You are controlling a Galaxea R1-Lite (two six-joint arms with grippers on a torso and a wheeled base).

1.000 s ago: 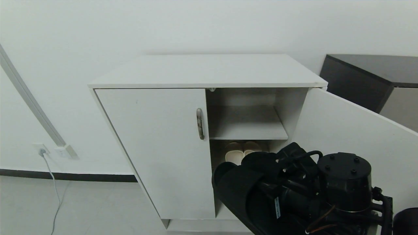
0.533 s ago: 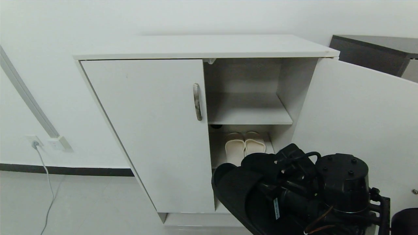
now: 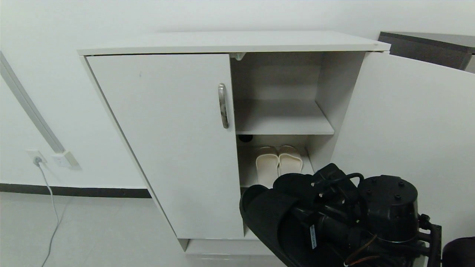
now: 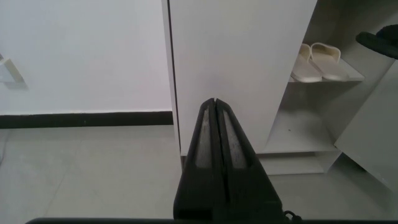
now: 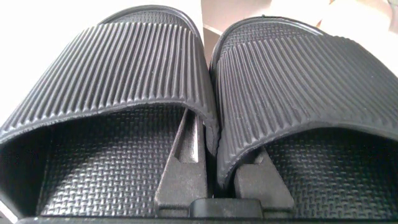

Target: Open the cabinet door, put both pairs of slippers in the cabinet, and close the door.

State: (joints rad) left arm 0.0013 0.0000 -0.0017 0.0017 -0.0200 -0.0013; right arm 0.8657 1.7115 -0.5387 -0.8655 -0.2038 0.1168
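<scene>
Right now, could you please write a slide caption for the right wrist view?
Right gripper pinches the black slippers together by their adjoining inner walls, ribbed straps facing the camera.

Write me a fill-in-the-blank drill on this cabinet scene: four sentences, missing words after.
1. On the cabinet, the ___ door stands open.
2. The right gripper holds the ___ slippers.
3. The cream slippers lie ___ the cabinet.
4. The left gripper is ___.
Missing words: right; black; inside; shut.
</scene>
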